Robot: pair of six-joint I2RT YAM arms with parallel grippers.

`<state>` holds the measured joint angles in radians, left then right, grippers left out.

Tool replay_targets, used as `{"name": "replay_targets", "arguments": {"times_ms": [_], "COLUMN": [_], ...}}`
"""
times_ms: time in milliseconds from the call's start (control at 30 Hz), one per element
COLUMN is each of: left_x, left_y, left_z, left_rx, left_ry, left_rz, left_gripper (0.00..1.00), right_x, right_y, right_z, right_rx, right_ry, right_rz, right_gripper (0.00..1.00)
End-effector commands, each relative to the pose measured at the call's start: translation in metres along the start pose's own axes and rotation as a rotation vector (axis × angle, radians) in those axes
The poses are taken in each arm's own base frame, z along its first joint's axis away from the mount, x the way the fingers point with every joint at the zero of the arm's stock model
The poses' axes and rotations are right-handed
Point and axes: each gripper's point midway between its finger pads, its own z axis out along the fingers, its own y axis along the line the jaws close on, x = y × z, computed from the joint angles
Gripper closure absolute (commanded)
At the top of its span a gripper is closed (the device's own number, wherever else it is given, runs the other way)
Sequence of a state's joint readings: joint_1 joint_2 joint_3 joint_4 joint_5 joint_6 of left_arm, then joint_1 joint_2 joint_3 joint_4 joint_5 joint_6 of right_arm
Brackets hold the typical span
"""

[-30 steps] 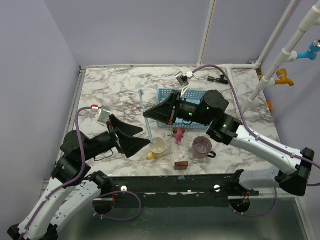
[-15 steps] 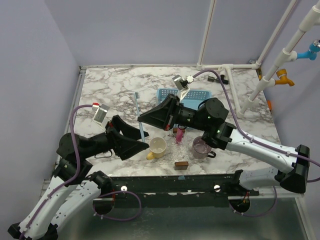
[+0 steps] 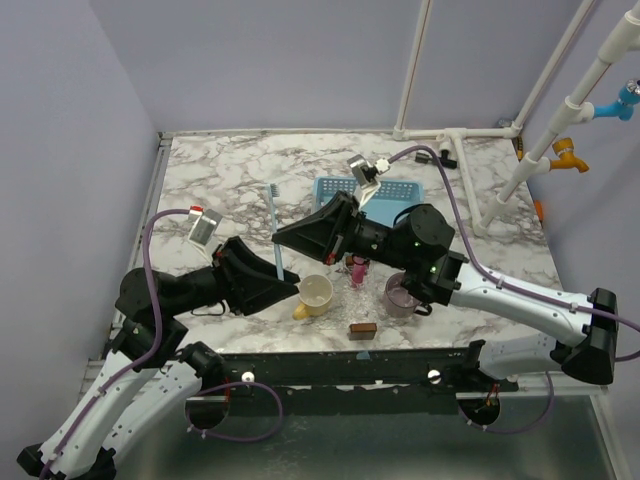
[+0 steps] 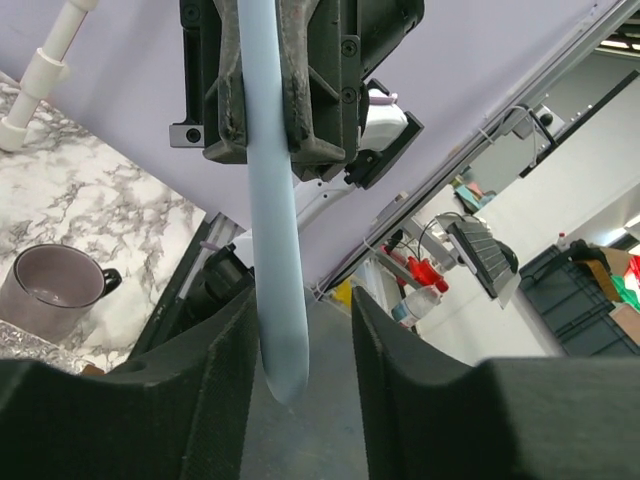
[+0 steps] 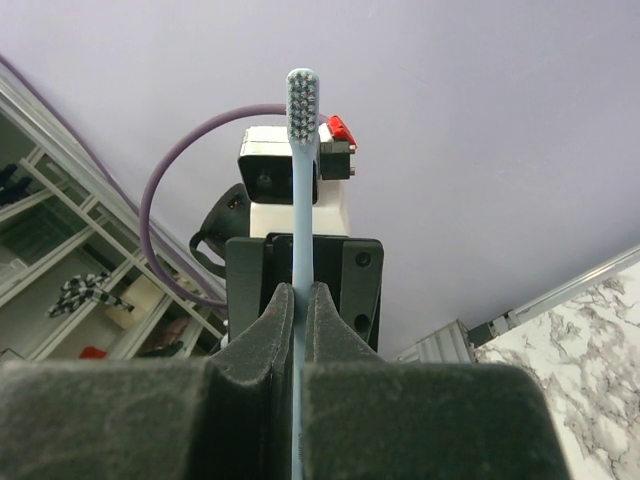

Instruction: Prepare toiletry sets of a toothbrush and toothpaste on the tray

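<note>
A light-blue toothbrush (image 3: 273, 225) is held above the table, bristle head toward the back. My right gripper (image 3: 281, 240) is shut on its handle (image 5: 303, 180), the pads pressed on both sides. My left gripper (image 3: 291, 286) meets it from the front left. In the left wrist view the handle's end (image 4: 275, 250) hangs between my left gripper's (image 4: 300, 335) fingers, close to the left one, with a gap to the right one. The blue tray (image 3: 402, 188) lies behind the right arm. The toothpaste is out of view.
A yellow mug (image 3: 317, 293), a clear cup holding a pink item (image 3: 356, 270) and a purple mug (image 3: 403, 293) stand near the front edge. A small brown block (image 3: 363, 329) lies in front of them. White pipes (image 3: 520, 170) rise at the back right.
The right arm carried the toothbrush left and forward, toward the left gripper. The left gripper's jaws narrowed around the handle's end.
</note>
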<state>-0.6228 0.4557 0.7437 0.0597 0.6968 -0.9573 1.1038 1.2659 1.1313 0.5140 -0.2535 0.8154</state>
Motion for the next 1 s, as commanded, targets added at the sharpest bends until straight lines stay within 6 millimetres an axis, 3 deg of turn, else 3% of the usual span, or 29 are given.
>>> {"name": "replay_targets", "arguments": {"times_ms": [0, 167, 300, 333, 467, 567, 733, 967], "left_x": [0.0, 0.002, 0.003, 0.003, 0.005, 0.008, 0.023, 0.048], "left_y": [-0.008, -0.006, -0.005, -0.004, -0.001, 0.0, 0.007, 0.009], "left_z": [-0.001, -0.001, -0.002, -0.002, -0.003, -0.004, -0.009, -0.022], "left_rx": [0.035, 0.032, 0.027, 0.022, 0.007, -0.003, -0.012, -0.005], "left_ry": [0.011, 0.014, 0.017, 0.017, 0.025, 0.043, 0.097, 0.176], "left_rz": [0.009, 0.01, 0.009, 0.01, 0.017, 0.023, 0.014, 0.013], "left_gripper": [0.62, 0.75, 0.99, 1.0, 1.0, 1.0, 1.0, 1.0], "right_x": [-0.005, -0.007, -0.006, -0.006, -0.005, -0.004, 0.006, 0.016], "right_y": [0.003, 0.001, 0.0, 0.0, 0.002, 0.0, -0.011, 0.005], "right_z": [-0.004, -0.006, -0.007, -0.007, -0.009, -0.013, -0.019, -0.041], "right_rx": [0.029, 0.053, 0.066, 0.065, 0.069, 0.098, 0.193, 0.169], "right_ry": [-0.045, -0.066, -0.069, -0.067, -0.053, -0.024, 0.106, 0.257], "right_rz": [-0.049, -0.061, -0.063, -0.064, -0.072, -0.093, -0.172, -0.234], "right_gripper": [0.99, 0.99, 0.99, 0.99, 0.86, 0.62, 0.59, 0.53]}}
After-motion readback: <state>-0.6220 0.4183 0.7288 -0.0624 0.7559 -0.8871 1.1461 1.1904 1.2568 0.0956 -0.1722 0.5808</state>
